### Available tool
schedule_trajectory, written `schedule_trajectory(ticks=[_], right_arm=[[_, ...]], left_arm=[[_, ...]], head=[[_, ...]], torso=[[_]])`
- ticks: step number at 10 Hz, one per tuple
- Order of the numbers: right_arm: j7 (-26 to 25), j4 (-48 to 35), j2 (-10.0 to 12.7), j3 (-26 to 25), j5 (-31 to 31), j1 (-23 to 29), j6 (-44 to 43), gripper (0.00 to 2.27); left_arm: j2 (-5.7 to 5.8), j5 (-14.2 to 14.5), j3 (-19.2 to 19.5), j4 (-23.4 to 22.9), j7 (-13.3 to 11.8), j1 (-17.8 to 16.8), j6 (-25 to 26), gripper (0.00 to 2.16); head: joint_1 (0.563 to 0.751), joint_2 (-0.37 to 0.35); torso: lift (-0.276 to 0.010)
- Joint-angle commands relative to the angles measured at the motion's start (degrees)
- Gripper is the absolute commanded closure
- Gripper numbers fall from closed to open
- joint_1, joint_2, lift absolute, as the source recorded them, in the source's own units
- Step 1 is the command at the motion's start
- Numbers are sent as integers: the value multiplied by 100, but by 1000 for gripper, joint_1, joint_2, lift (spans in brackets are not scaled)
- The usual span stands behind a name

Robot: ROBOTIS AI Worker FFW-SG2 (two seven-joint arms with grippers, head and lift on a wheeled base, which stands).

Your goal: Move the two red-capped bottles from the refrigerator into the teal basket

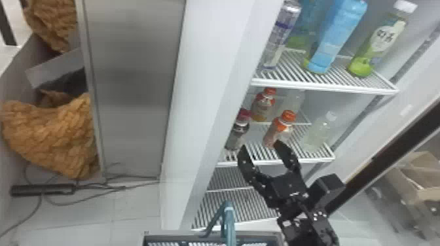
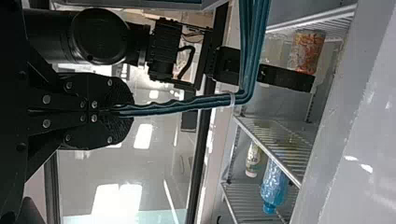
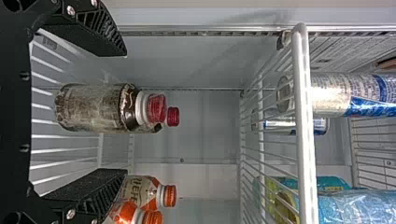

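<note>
In the head view my right gripper stands open at the front edge of the middle shelf. A red-capped bottle stands upright there, behind the left finger. In the right wrist view the gripper has that dark-labelled bottle between its spread fingers, with space on both sides; a second red cap peeks out behind it. The teal basket's rim and raised handle are at the head view's bottom edge. In the left wrist view my left gripper is shut on the teal handle.
Orange-capped bottles and a clear bottle share the middle shelf. Taller bottles and a can stand on the shelf above. The refrigerator's white side wall rises close left of the red-capped bottle.
</note>
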Motion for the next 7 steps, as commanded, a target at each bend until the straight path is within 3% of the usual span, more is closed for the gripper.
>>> schedule_trajectory(ticks=[1,7], right_arm=[[9,-1,-4,10,-9,0,-8,122],[9,14,-22,78,-44,-42,-8,122]], left_arm=[[-6,29,-12,120,5,-40,50,1156],[-50,223,-46,401,22,-138,163,1156]], head=[[695,-350],[695,-350]], torso=[[-224],[-224]])
